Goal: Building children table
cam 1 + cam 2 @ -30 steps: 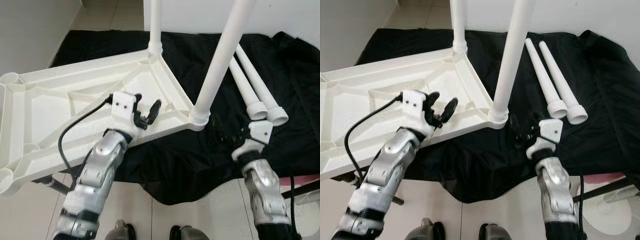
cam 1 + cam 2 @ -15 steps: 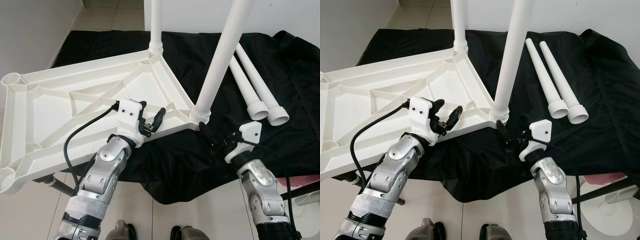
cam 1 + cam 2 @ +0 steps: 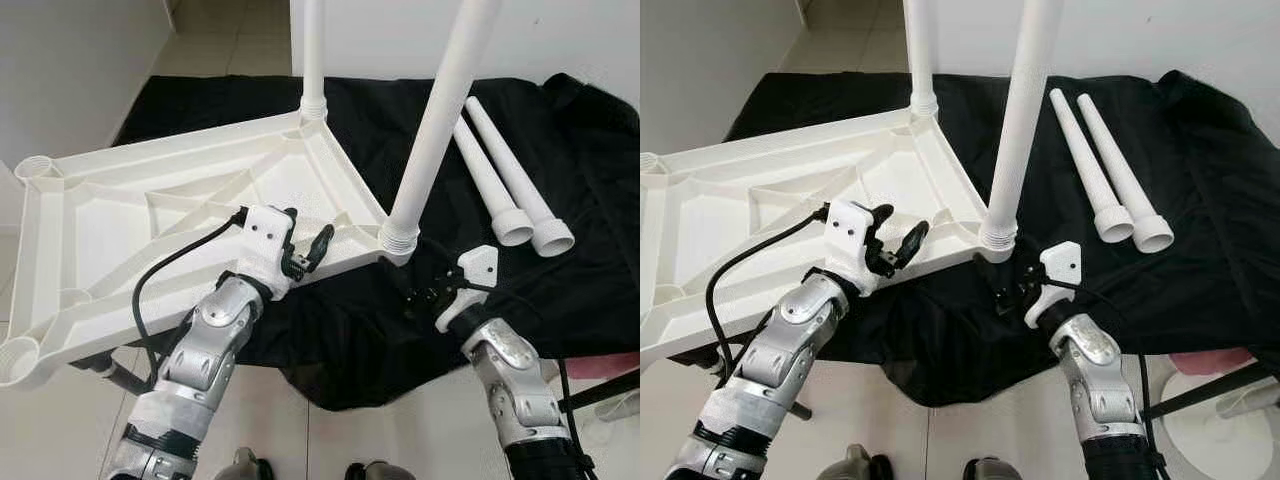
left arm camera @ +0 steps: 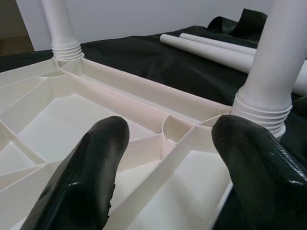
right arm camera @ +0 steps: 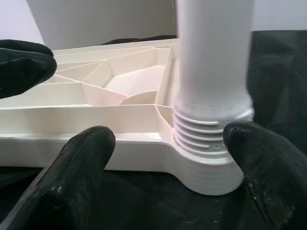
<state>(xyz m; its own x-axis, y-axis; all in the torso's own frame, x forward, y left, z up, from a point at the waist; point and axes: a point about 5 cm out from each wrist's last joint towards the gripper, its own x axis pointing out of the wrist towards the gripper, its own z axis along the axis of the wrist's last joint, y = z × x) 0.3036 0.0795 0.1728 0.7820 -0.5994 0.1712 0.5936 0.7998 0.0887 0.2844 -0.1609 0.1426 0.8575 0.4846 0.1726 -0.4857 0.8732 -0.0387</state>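
The white plastic tabletop lies upside down, partly on a black cloth. Two white legs stand screwed into it: one at the far corner, one at the near right corner. Two loose legs lie side by side on the cloth to the right. My left gripper is open over the tabletop's near rim, its fingers astride a rib. My right gripper is open just before the near leg's threaded base, one fingertip beside the socket, nothing held.
The black cloth covers a low surface and hangs over its front edge. Pale tiled floor lies below and to the left, with a white wall on the left. A pink object and a black stand sit at the right.
My right gripper has moved left from below the loose legs to the base of the near screwed-in leg. My left gripper has barely moved at the tabletop's near rim.
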